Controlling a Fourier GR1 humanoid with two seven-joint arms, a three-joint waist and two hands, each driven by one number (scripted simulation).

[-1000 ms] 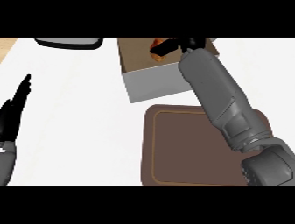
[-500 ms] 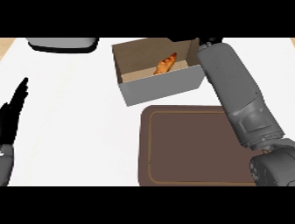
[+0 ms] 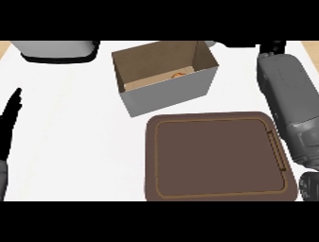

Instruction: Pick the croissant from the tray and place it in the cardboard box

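Lying inside the cardboard box [image 3: 167, 78], the croissant [image 3: 178, 74]; left hand [image 3: 1, 132] straight-fingered, right hand [image 3: 272, 47] unreadable.

I see the croissant [image 3: 178, 74] only as a small orange-brown sliver low inside the cardboard box [image 3: 163, 90], close to the box's right inner wall; the rest of it is hidden by the front wall. The box stands upright and open at the top, turned a little so its corners point askew to the counter's edges. Its inside is brown cardboard, its outer faces look pale grey. Just in front of it I have the tray [image 3: 216, 156], a dark brown square with rounded corners and a thin lighter line running inside its rim. The tray lies flat, its far edge near the box's front corner.
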